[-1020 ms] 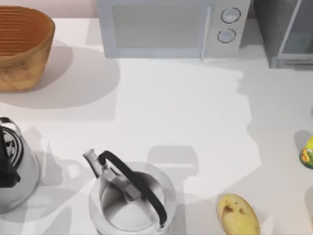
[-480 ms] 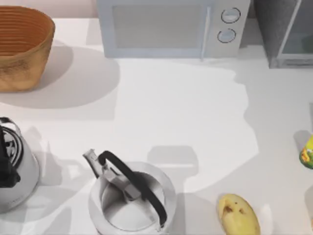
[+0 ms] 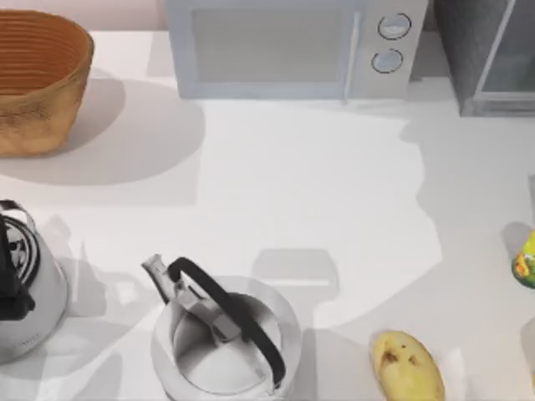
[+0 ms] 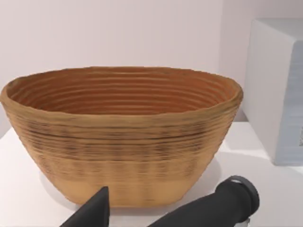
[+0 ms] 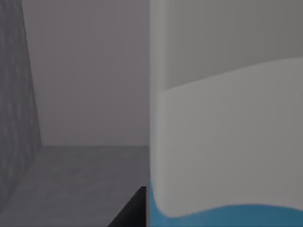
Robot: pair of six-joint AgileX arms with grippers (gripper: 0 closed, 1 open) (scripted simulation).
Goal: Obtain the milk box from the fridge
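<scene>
- Top view: the fridge (image 3: 489,54) stands at the table's far right corner, its pale door panel angled outward, which I read as open to give access to the interior. The white microwave (image 3: 288,46) sits just beside it on the left along the back edge.
- Top view: the woven basket (image 3: 38,79) occupies the far left corner. Two kettles sit near the front edge, a silver kettle (image 3: 25,296) at the left and a white kettle (image 3: 226,334) nearer the middle. A potato (image 3: 407,365) lies at the front right, and a yellow-green bottle (image 3: 525,259) stands at the right edge. None of these belongs to the task, and all are well apart from the fridge.
- Left wrist view: the camera faces the basket (image 4: 120,137) at close range, with the side of the microwave (image 4: 279,90) beyond it. Part of the left gripper (image 4: 94,213) and a black kettle handle (image 4: 218,205) appear low in the frame. This arm looks parked at the left, away from the work. I cannot tell how its fingers stand.
- Right wrist view: the camera looks into the grey fridge interior (image 5: 85,94). The milk box (image 5: 227,142) stands upright on the fridge floor, very close to the lens, showing a pale side with a blue band below.
- Right wrist view: one dark finger (image 5: 132,210) of the right gripper sits just beside the carton's edge. In my judgement the arm is reaching in to take the carton. Contact and jaw width cannot be told.
</scene>
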